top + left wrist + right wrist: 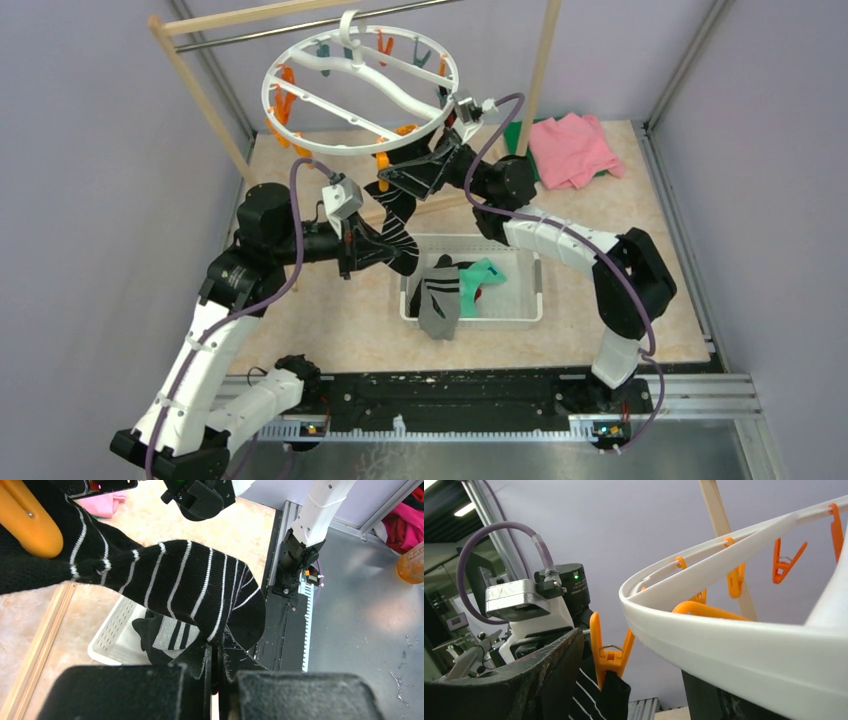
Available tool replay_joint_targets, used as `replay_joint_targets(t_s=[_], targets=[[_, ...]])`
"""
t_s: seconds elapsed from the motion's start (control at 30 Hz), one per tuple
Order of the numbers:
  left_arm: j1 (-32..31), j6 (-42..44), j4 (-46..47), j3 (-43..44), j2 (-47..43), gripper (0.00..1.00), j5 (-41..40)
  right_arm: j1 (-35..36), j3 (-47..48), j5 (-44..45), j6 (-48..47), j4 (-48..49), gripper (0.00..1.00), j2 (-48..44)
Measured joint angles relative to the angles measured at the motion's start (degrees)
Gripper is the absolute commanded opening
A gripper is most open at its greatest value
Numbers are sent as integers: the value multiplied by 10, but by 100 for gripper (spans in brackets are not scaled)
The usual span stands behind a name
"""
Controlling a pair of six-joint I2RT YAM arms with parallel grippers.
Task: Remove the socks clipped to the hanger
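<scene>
Midway through freeing the black-and-white striped sock [190, 580].

At the left: left claw [215, 662] closed almost tight on a fold of that sock's lower end, pads pinching fabric. Upper arm rising from the base, forearm reaching rightward and roughly level above the surface [330, 320].

Toward the middle: sock running up from that pinch to an orange clip [609, 655], top edge caught in the clip's mouth. Clip dangling from the near rim of the hanger [724, 645]. Not yet released.

Further right: right claw [639, 670] high under the rim, jaws spread wide, nothing held, clip framed between them. Contact with the clip's handles impossible to judge. Right arm bent sharply at the elbow over the surface's right half, forearm angled back leftward, wrist cocked up toward the ring.

Next move, by this reading:
- Squeeze the clip's handles to spring its mouth.
- Draw the sock down and away with the left.
- Drop it into the white basket [510, 321], already holding a grey-black sock [440, 300] and a teal sock [483, 278].

Calls for a square squeeze on the handles, not on the rim. Risk in an early pull: the whole hanger dragged along.
</scene>
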Motion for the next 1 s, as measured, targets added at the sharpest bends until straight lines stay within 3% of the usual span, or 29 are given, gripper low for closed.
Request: replay_joint_targets(t_s=[0.2,0.43,0.73,1.0], targets=[[0,0,0,0,1,0,-7,0,18,7,29,33,52,19],[0,5,1,-7,1,0,-21,1,22,11,34,41,6,21],[0,63,-10,-69,6,0,-27,1,22,18,14,10,2,21],[-25,116,-13,-91,65,0,5,1,22,18,-5,-26,1,21]])
